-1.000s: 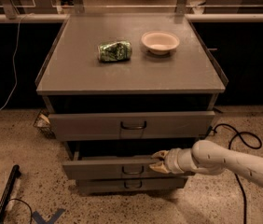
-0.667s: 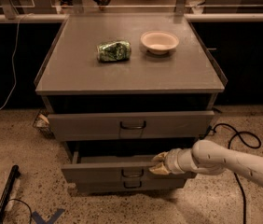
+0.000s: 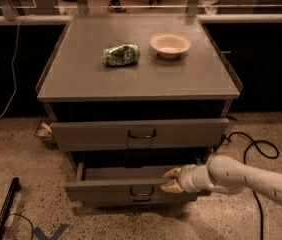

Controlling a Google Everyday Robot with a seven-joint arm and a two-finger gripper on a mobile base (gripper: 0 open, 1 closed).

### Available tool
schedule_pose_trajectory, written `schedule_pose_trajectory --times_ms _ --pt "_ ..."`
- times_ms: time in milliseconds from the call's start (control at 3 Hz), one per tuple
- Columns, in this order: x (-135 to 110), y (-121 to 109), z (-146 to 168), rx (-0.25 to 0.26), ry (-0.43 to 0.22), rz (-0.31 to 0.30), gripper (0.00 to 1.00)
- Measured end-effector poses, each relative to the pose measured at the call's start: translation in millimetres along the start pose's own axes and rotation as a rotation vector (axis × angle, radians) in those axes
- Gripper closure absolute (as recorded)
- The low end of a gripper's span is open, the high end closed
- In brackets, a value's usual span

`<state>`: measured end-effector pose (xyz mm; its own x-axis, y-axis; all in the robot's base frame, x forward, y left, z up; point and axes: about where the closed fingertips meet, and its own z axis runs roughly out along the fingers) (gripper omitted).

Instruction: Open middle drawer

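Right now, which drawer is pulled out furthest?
The middle drawer: its front sits ahead of the top drawer, interior showing. The gripper clamps its front, beside the handle.

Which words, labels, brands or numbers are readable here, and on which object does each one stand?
None is readable.
Green packet: markings that cannot be read.
Bowl, middle drawer and the tool at that drawer's front: no text visible.
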<state>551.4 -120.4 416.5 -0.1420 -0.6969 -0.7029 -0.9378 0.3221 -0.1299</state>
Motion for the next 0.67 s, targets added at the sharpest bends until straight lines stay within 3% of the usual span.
schedule_pose_trajectory --times_ms 333,667 --pt "-1.0 -0.1 -0.3 0.0 0.0 0.0 0.86" --pt "-1.0 -0.1 -0.3 0.0 0.0 0.0 0.62"
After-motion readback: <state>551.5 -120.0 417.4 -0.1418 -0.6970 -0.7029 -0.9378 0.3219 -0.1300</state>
